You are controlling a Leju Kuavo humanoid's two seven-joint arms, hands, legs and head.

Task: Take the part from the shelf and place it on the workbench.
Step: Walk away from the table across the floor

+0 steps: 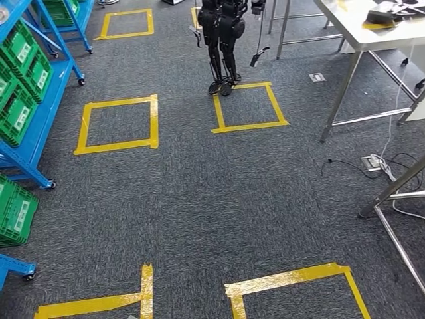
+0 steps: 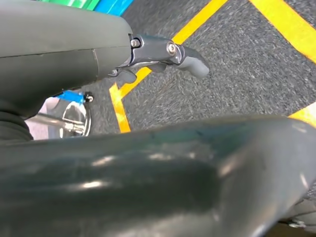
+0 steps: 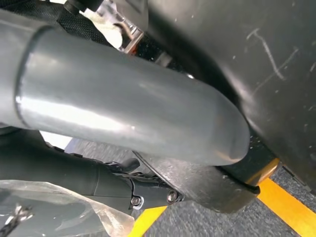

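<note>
In the right wrist view my right hand [image 3: 111, 113] hangs beside my body, and a clear plastic bag with a small part [image 3: 56, 210] lies against its dark fingers [image 3: 111, 180], apparently held. My left hand [image 2: 164, 54] hangs over the carpet with a finger stretched out and nothing in it. The blue shelf [image 1: 37, 133] with green bins [image 1: 20, 100] stands along the left of the head view. The white workbench [image 1: 350, 30] is at the far right.
Yellow tape squares [image 1: 120, 123] mark the grey carpet. Another dark robot [image 1: 223, 40] stands at the far middle. Cables and a floor socket [image 1: 380, 163] lie near the table legs [image 1: 396, 193] on the right.
</note>
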